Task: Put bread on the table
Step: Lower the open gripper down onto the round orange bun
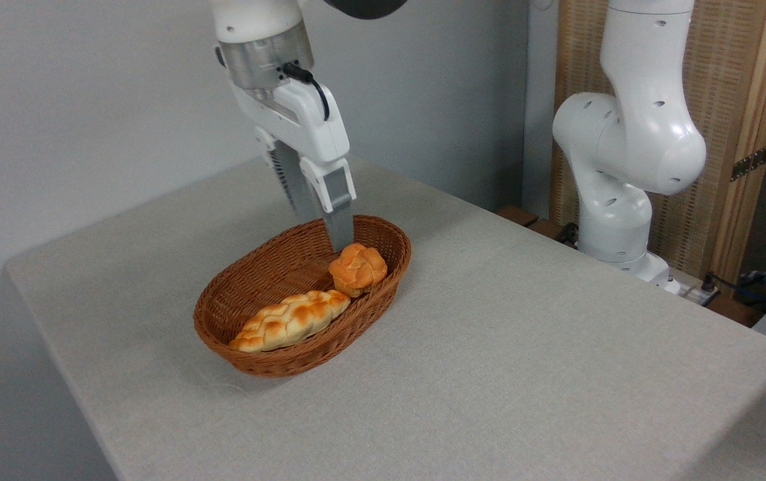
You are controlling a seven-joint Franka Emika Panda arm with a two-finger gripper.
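While the wicker basket (269,364) sits mid-frame on the worktop (523,374), it holds the bread (357,268) at its right end, touching a braided loaf (289,320). From the upper left, the claw (329,242) reaches steeply down, fingers apart, one fingertip just above the bread

The room is evenly and softly lit, bright without harshness. Only a faint shadow lies on the table (523,347) to the lower left of the basket (303,300), so light seems to fall from above and from the right. The white arm (630,133) shows mild sheen, no glare. Everything is reasonably sharp, slightly grainy.
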